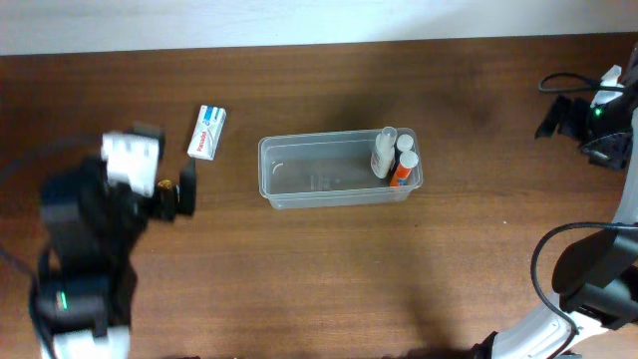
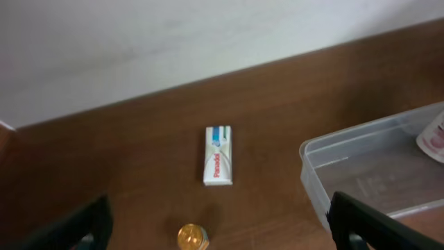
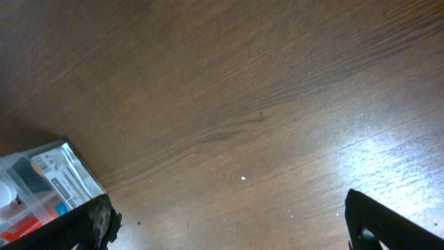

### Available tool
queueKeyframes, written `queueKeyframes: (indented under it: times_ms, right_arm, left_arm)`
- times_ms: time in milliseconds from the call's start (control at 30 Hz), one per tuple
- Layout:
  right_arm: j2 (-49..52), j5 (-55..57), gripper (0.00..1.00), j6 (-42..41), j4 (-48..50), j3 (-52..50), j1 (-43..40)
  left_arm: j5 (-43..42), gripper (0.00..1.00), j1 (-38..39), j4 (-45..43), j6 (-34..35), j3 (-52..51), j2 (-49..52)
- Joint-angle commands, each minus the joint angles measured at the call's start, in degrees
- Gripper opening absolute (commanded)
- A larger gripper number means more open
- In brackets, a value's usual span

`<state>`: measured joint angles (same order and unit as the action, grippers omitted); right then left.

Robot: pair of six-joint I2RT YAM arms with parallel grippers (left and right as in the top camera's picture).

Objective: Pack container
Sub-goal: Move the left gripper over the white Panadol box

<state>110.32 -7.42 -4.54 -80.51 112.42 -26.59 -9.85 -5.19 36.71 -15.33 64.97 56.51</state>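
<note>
Nearby: white box (image 1: 207,133) apart from container (image 1: 329,203); gold cap (image 2: 193,237) near spread left gripper (image 2: 220,226); right gripper (image 3: 236,226) spread.

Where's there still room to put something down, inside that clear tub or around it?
Inside the container, the left and middle are bare; bottles crowd its right end. The table on the container's robot-facing side is open. Tighter beside the white box and left gripper.
</note>
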Motion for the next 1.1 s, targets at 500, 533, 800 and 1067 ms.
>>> queueKeyframes:
  times_ms: [500,533,800,1067]
  right_arm:
    - [-0.9,-0.3,0.98,-0.4,0.0,0.1,-0.1]
    - [-0.9,-0.3,0.98,-0.4,0.0,0.1,-0.1]
    - [-0.9,-0.3,0.99,-0.4,0.0,0.1,-0.1]
    - [-0.9,-0.3,0.98,-0.4,0.0,0.1,-0.1]
  left_arm:
    - [-4.6,0.99,-0.2,28.7,-1.0,39.8,42.9]
    - [-5.0,0.99,-0.2,28.3,-1.0,39.8,44.3]
    - [0.8,0.99,0.5,18.2,-4.8,39.8,54.1]
    - [5.4,0.99,2.9,10.3,-8.4,39.8,64.8]
